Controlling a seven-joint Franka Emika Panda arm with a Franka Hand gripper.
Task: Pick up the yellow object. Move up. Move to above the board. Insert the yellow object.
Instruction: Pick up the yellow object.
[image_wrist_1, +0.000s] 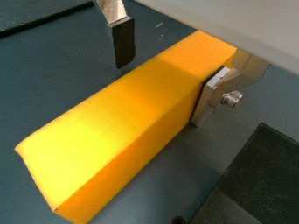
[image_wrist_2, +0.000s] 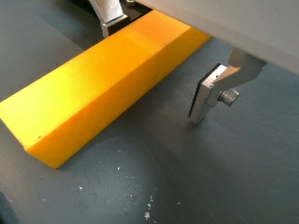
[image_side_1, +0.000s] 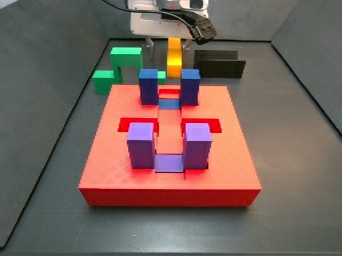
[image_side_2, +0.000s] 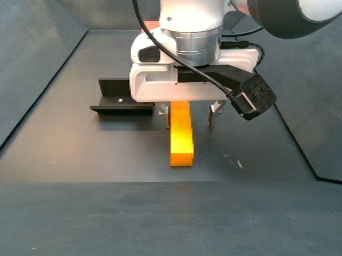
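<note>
The yellow object (image_wrist_1: 122, 131) looked rigid, smooth and light, probably slick-faced, so its long flat sides near one end were the place to pinch. It lay flat below the gripper (image_side_2: 183, 103), between the fingers (image_wrist_1: 121, 41), which stood apart and unclamped in a wrist view. The arm pointed straight down, behind the board (image_side_1: 171, 150).

A long yellow object (image_wrist_2: 111, 86), a plain orange-yellow bar, stretches diagonally across a dark grey worktop (image_wrist_2: 222, 175) marked with a few pale specks. The hand (image_wrist_2: 163, 59) sits over the bar's far end. One silver finger (image_wrist_2: 214, 92) with a screw stands beside the bar, apart from it; the other finger (image_wrist_2: 110, 16) shows at the bar's opposite side.
</note>
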